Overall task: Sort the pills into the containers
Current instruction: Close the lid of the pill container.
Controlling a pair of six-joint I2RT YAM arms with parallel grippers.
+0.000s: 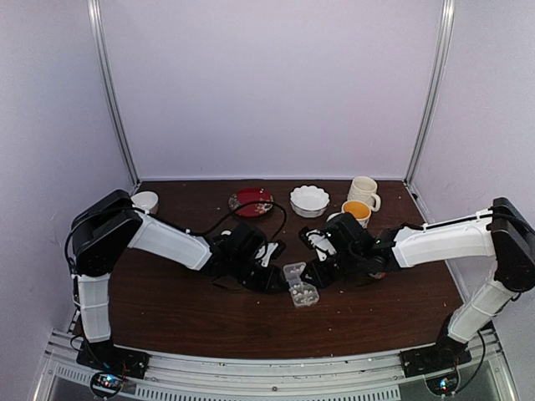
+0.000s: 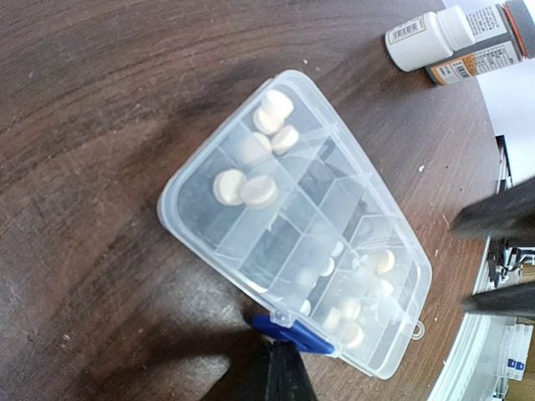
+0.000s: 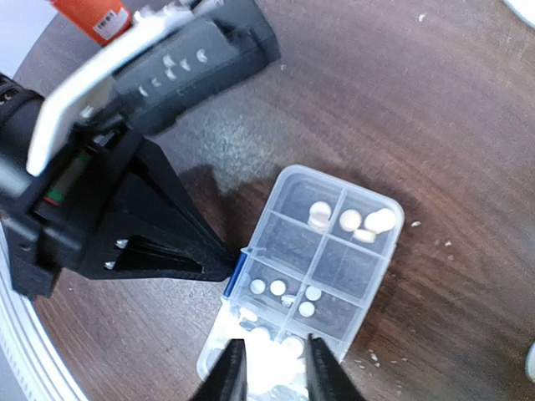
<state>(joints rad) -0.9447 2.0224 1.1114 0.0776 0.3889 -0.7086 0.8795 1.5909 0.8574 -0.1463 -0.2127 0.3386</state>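
Note:
The clear organizer box lies mid-table between both arms. Its containers are small square compartments, and several hold whitish pills, also seen in the left wrist view. My left gripper is shut, its tips touching the box's blue latch on the long side. My right gripper hovers over the near end of the box, its jaws a little apart. Glare and pale pills lie below the gap, and nothing is pinched between the fingers.
A white bottle and an orange pill bottle lie beyond the box. At the back stand a red plate, a white fluted bowl, two mugs and a small white cup.

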